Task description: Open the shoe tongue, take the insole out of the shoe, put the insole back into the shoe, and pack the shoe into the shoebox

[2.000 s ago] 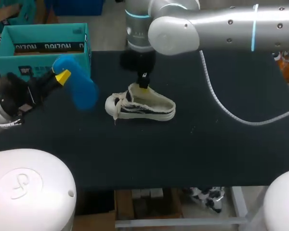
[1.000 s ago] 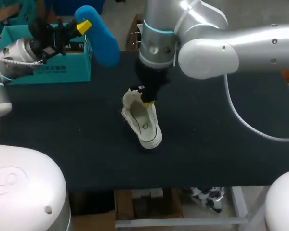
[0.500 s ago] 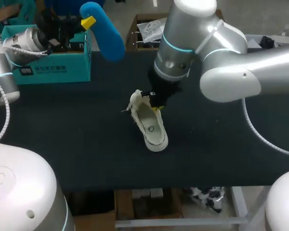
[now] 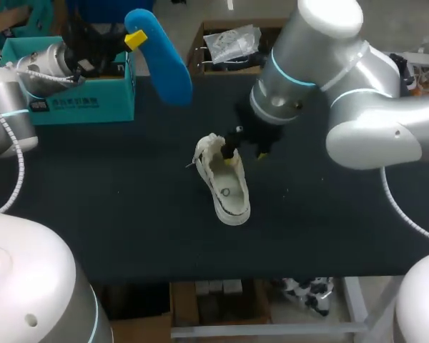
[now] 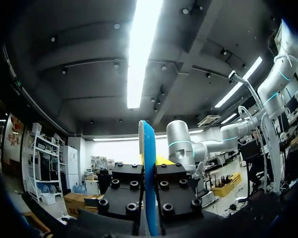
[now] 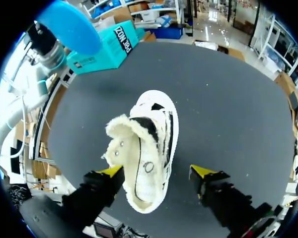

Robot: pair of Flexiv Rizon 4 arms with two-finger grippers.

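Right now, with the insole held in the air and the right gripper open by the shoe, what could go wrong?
1. The left gripper clamps the blue insole at one end only; its long free part could swing or slip.
2. The right gripper stands open astride the shoe, so nothing pins it; a pushing insole might slide it.
3. The fleecy lining curls over the opening and could catch the insole.

The shoe is white with black marks. The insole is bright blue, the box teal, the table black.
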